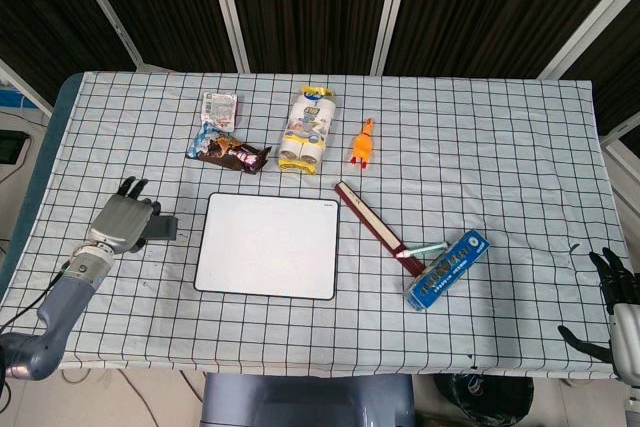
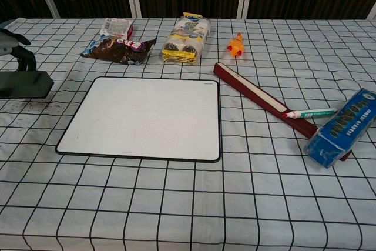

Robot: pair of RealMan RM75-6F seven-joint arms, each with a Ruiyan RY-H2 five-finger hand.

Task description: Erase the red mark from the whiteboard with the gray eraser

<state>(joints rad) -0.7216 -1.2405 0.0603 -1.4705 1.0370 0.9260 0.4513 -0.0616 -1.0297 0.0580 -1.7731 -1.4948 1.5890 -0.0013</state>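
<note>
Right hand [image 1: 618,297] half out of frame

The left hand [image 1: 124,222] has a matte grey metal back, dark fingers and a silver wrist cuff; its arm [image 1: 45,322] is smooth blue-grey with a thin black cable alongside. The right hand [image 1: 612,299] shows black fingers on a pale grey body
</note>
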